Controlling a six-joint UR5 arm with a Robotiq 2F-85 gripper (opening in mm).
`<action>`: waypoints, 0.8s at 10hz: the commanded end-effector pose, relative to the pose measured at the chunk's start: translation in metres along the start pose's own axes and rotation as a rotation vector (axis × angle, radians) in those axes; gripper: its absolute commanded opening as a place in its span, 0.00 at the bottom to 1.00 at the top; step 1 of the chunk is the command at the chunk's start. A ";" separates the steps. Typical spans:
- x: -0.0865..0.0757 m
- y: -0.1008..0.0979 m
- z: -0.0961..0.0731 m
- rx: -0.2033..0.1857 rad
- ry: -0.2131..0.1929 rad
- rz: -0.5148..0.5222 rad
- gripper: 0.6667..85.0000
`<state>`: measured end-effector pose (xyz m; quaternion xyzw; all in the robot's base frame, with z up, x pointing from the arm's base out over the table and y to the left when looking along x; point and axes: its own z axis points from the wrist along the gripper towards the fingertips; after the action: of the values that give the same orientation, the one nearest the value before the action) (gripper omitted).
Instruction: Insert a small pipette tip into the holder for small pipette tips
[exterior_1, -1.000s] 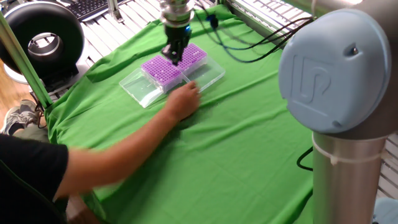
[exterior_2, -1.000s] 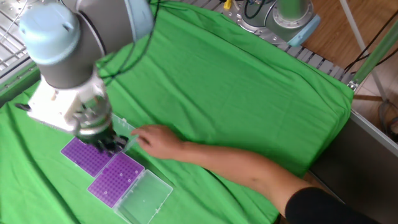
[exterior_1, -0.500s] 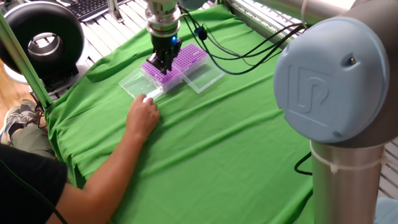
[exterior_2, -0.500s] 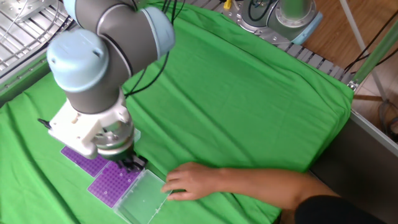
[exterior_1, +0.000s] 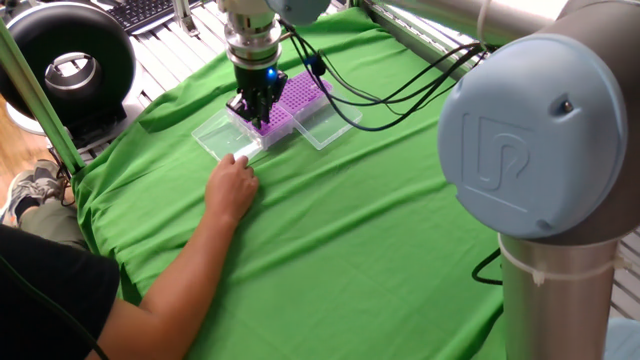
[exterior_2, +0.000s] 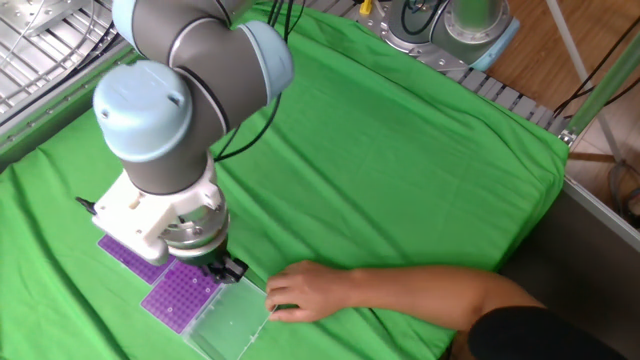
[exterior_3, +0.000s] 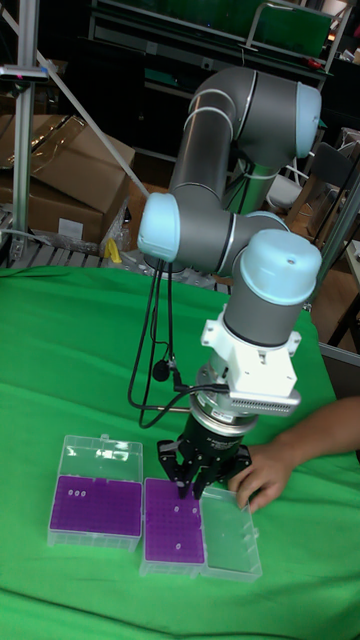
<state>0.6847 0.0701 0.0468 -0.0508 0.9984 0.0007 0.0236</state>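
Observation:
Two purple holders for small pipette tips sit side by side in clear boxes with their lids open. My gripper (exterior_3: 199, 484) hangs low over the right one (exterior_3: 173, 525), at its far edge. In the other views this rack (exterior_1: 275, 122) (exterior_2: 178, 296) lies under the gripper (exterior_1: 256, 107) (exterior_2: 222, 269). The fingers are drawn close together. No small pipette tip can be made out between them. The second rack (exterior_3: 95, 503) (exterior_1: 304, 92) (exterior_2: 128, 251) lies beside it.
A person's hand (exterior_1: 232, 186) (exterior_2: 298, 291) (exterior_3: 265, 474) rests on the green cloth, touching the corner of the open clear lid (exterior_1: 224, 137) (exterior_3: 229, 538), close to the gripper. Black cables (exterior_1: 400, 85) trail from the wrist. The arm's large joint (exterior_1: 530, 130) fills the right foreground.
The gripper has shifted from between the two racks to the nearer rack and sits lower. The person's hand pulled back from the other lid to this lid's corner and now rests there.

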 end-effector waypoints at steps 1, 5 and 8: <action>0.003 0.004 0.002 -0.005 0.006 0.023 0.28; 0.007 0.002 -0.001 0.004 0.024 0.019 0.27; 0.007 -0.001 -0.004 0.017 0.030 0.013 0.27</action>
<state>0.6780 0.0686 0.0474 -0.0460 0.9988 -0.0097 0.0117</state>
